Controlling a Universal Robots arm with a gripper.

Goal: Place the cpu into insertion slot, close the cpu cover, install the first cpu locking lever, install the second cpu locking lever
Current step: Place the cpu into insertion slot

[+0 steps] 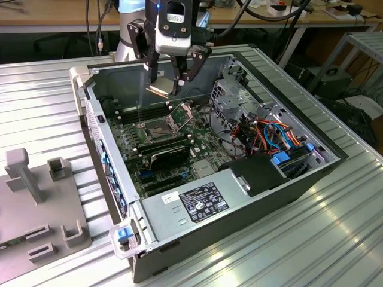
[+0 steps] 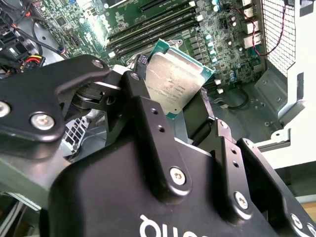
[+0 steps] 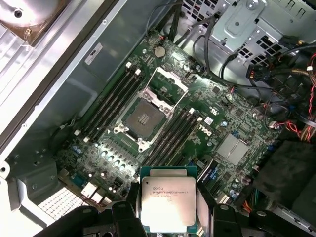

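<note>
An open desktop computer case (image 1: 269, 197) is seen lying on a ribbed metal table (image 1: 335, 239) in the exterior view. The robot's gripper (image 1: 170, 79) hangs above the green motherboard (image 1: 203, 143) inside it.

The gripper is closed on the cpu (image 3: 168, 206), a small square chip with a silver-grey top. The chip is pinched by two opposite edges between the black fingers (image 2: 148, 113). In the exterior view it is held tilted and clear of the board.

The insertion slot (image 3: 143, 118) is shown in the first wrist view as a dark square socket with a metallic rim, set between two banks of long memory slots (image 3: 175, 136). Nothing is seated in it. The cpu cover (image 3: 166, 83), a thin metal frame with a square window, is seen swung open on its hinge at one edge of the socket, standing up from the board.

The cpu is held above the board, apart from the socket. It is not squarely over the socket. How the two locking levers stand cannot be made out.

Judged from this, the task is at its first step. The chip is in hand but not yet seated. The cover is not yet closed, and neither lever appears to have been installed.
</note>
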